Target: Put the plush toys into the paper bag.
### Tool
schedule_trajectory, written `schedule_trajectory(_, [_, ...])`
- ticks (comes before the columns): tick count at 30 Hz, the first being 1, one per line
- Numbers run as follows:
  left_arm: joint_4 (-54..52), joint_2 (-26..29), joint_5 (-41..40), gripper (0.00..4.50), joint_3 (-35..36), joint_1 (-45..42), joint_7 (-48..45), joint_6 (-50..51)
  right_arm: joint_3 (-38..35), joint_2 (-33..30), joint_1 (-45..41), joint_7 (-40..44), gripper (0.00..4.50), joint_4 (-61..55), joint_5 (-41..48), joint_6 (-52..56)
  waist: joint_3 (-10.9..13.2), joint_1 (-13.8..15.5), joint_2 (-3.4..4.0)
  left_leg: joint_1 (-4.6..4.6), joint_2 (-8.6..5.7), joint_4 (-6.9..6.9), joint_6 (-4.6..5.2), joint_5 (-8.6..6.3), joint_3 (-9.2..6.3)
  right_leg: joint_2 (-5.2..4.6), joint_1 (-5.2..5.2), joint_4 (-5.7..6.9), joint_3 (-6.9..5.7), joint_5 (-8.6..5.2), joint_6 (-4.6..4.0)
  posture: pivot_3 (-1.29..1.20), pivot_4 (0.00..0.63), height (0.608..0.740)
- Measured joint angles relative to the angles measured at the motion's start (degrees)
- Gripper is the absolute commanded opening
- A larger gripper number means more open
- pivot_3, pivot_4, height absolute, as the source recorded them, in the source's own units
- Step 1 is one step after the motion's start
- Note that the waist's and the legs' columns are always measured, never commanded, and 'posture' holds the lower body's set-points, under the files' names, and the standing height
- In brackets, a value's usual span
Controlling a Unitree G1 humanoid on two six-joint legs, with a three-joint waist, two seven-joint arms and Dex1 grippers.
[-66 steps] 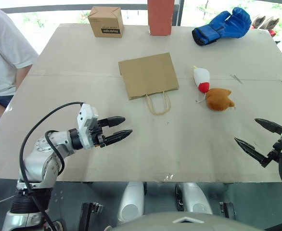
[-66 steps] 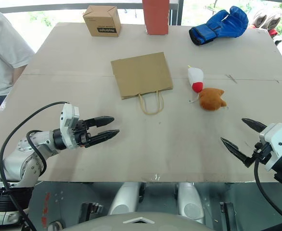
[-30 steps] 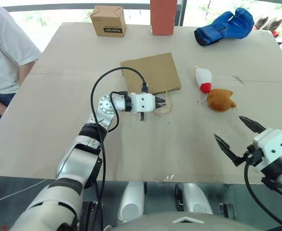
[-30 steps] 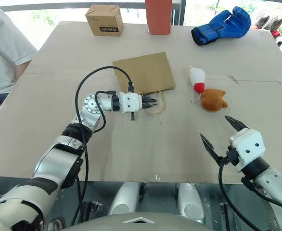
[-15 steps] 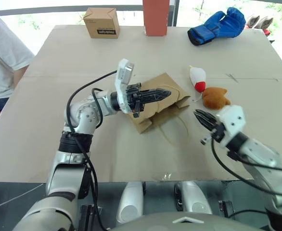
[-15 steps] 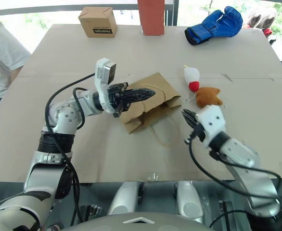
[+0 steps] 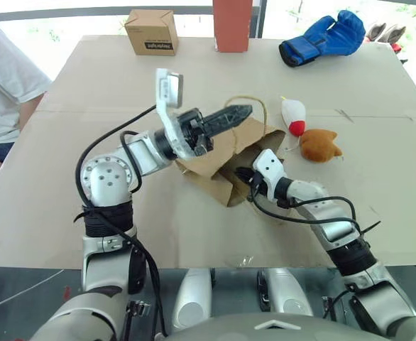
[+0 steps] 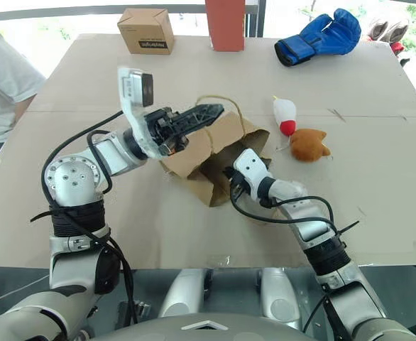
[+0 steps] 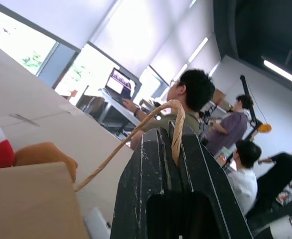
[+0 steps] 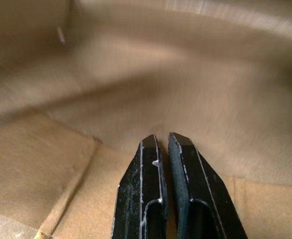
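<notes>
The plain brown kraft paper bag [image 7: 222, 153] lies near the middle of the tan cardboard-covered desk [image 7: 87, 85], its mouth lifted and turned toward 5 o'clock. The left pincer [image 7: 245, 109] is closed tight on 1 of the bag's tan twisted-cord handles [image 9: 177, 130]; in the left wrist view the cord runs between the 2 black fingers [image 9: 146, 174] and loops away toward the bag's edge. That arm reaches in from 9 o'clock and holds the handle raised above the desk, so the upper wall of the bag stands up off the surface. The right pincer [image 10: 161, 142] has its fingers pressed together with nothing between them, and it sits inside the open mouth of the bag; the right wrist view shows brown paper walls and a folded seam all around its tips. The 2 plush toys lie on the desk outside the bag, at 3 o'clock from it: the white egg-shaped toy with a red end [image 7: 294, 116] close to the bag's far corner, and the rounded orange-brown toy [image 7: 318, 145] just beside it, at 5 o'clock from the white one. Whether the 2 toys touch cannot be told. At the far edge of the desk stand a small brown cardboard box [image 7: 150, 31] at 11 o'clock, a tall red-orange block [image 7: 232, 25] at 12 o'clock and a blue boxing glove [image 7: 325, 38] at 1 o'clock. A person in a white shirt [image 7: 6, 78] stands at the desk's 9 o'clock side.
</notes>
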Motion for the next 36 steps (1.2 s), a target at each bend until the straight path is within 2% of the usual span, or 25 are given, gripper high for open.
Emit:
schedule_trajectory(7, [4.5,2.2,-6.1,0.0,7.6,-4.1,9.7,0.1,-0.3,-0.8,2.0,1.0,0.08,-1.1,-1.0,-2.2,-0.1,0.1,-0.05,0.04,-0.01,0.02,-0.01,0.0,0.0,0.0,0.02,0.1,0.01,0.0,0.0,0.0,0.15,0.74])
schedule_trajectory(10, [4.2,2.3,-6.5,0.0,7.6,-3.9,11.1,0.0,-0.3,-1.4,2.0,1.7,0.08,-1.7,-1.2,-1.9,-0.1,0.5,-0.06,0.05,-0.01,0.02,-0.02,0.0,0.0,0.01,0.01,0.1,0.01,0.0,0.0,0.0,0.15,0.74])
schedule_trajectory(14, [-0.8,2.9,-5.5,0.0,5.7,0.5,11.0,-0.4,-0.9,-2.5,2.0,3.5,0.08,-4.2,-0.5,0.2,0.0,0.6,-0.06,0.03,-0.01,-0.01,-0.02,0.0,0.02,0.01,-0.04,0.1,0.04,0.0,-0.01,0.0,0.15,0.74])
schedule_trajectory(15, [-1.5,2.9,-5.0,0.0,5.2,0.9,10.8,-0.7,-1.4,-2.6,2.1,3.9,0.61,-5.4,0.2,0.8,0.0,0.7,-0.05,0.0,-0.01,-0.01,-0.02,0.0,0.01,0.01,-0.06,0.11,0.04,0.0,-0.01,0.0,0.15,0.74])
schedule_trajectory(16, [-2.0,3.0,-4.7,0.0,4.9,1.1,10.6,-1.0,-1.9,-3.0,2.1,4.3,0.9,-6.9,1.0,1.3,0.0,0.8,-0.05,0.0,-0.01,-0.01,-0.02,0.0,0.02,0.01,-0.05,0.1,0.04,0.0,-0.01,0.0,0.15,0.74])
schedule_trajectory(18, [-2.8,3.4,-3.3,0.0,4.0,1.3,9.8,-2.0,-3.6,-4.6,2.1,5.6,1.93,-11.4,2.7,2.2,0.0,1.0,-0.05,-0.02,-0.02,0.0,-0.03,0.0,0.03,0.0,-0.04,0.06,0.04,0.0,-0.01,0.0,0.15,0.74])
schedule_trajectory(21, [-3.0,3.4,0.0,0.0,2.0,1.4,8.1,-4.3,-8.4,-6.2,3.4,5.1,3.17,-18.3,6.1,6.9,0.0,1.2,-0.05,-0.03,-0.02,0.0,-0.03,0.0,0.03,-0.01,-0.04,0.03,0.04,0.0,-0.01,0.0,0.15,0.74])
schedule_trajectory(23, [-2.8,3.4,2.1,0.0,0.5,1.3,6.5,-5.7,-11.5,-8.2,4.5,4.9,4.24,-23.5,9.0,11.4,0.0,1.1,-0.05,-0.04,-0.02,-0.01,-0.03,0.0,0.03,-0.01,-0.04,0.01,0.04,0.0,-0.01,0.0,0.15,0.74])
schedule_trajectory(25, [-1.9,3.4,3.7,0.0,0.1,0.9,4.9,-7.0,-14.9,-9.7,5.3,4.7,4.38,-28.3,12.9,16.1,0.0,1.0,-0.04,-0.03,-0.02,-0.02,-0.02,0.0,0.02,0.0,-0.05,0.01,0.03,0.0,-0.02,0.0,0.15,0.74])
schedule_trajectory(27, [0.1,2.4,5.8,0.0,-1.1,-0.4,3.6,-8.9,-21.5,-10.2,5.3,2.6,4.38,-33.8,18.5,21.5,0.1,1.1,0.08,-0.06,-0.02,-0.02,-0.02,0.0,0.04,-0.02,-0.06,0.01,0.04,0.0,-0.02,0.0,0.15,0.74])
schedule_trajectory(31, [1.6,0.6,8.5,0.0,-2.2,-1.1,1.4,-11.3,-37.4,-16.8,3.9,-1.9,4.38,-39.9,27.2,31.3,0.1,1.1,0.05,-0.1,-0.03,-0.03,0.0,-0.01,0.06,-0.04,-0.02,-0.17,0.04,0.0,-0.02,0.0,0.15,0.74])
schedule_trajectory(33, [1.6,0.1,9.2,0.0,-2.6,-1.2,1.0,-12.0,-38.9,-19.6,3.8,-4.6,4.38,-38.4,26.1,34.1,0.1,1.1,0.05,-0.08,-0.03,-0.07,0.0,-0.01,0.07,-0.04,-0.03,-0.16,0.04,-0.01,-0.03,0.0,0.15,0.74])
schedule_trajectory(36, [1.6,-0.2,10.2,0.0,-3.0,-2.3,0.4,-12.8,-35.7,-23.8,3.4,-9.2,4.38,-31.6,20.3,36.9,0.1,0.8,0.05,-0.06,-0.03,-0.06,0.0,-0.01,0.1,-0.03,-0.06,-0.16,0.08,-0.01,-0.05,0.0,0.15,0.74])
